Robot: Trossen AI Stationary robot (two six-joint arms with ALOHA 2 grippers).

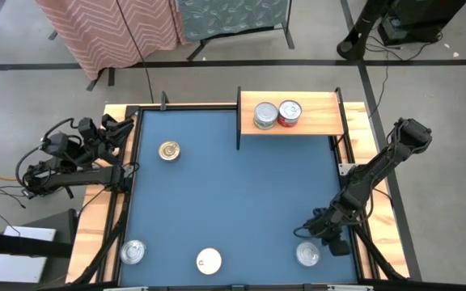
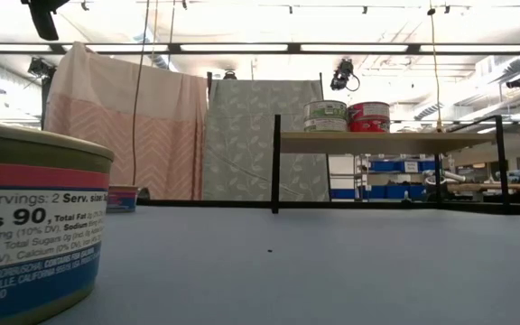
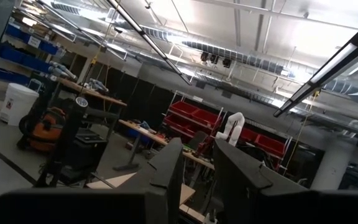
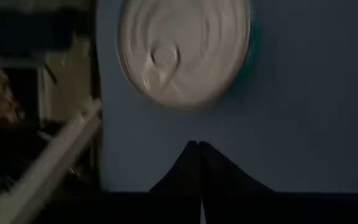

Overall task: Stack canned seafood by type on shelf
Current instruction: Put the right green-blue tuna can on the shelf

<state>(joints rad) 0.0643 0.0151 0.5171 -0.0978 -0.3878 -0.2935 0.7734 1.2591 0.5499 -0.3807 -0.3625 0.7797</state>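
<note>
At the near edge, the right gripper (image 1: pixel 312 229) hangs with jaws together over the blue table (image 1: pixel 241 202), just beside a silver tin (image 1: pixel 307 255). Farther back, the shelf (image 1: pixel 318 121) carries four tins in two stacks (image 1: pixel 277 115). The left gripper (image 1: pixel 124 121) rests aside, jaws slightly apart, empty.

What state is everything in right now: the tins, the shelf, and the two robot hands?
Light-wood shelf: holds four tins in two stacks.
Teal-labelled tins: upright on the shelf.
Red-labelled tins: touching them.
Gold-lidded tin: on the blue table.
Right hand: shut, empty, beside silver-lidded tin.
Left hand: slightly open, empty.
</note>
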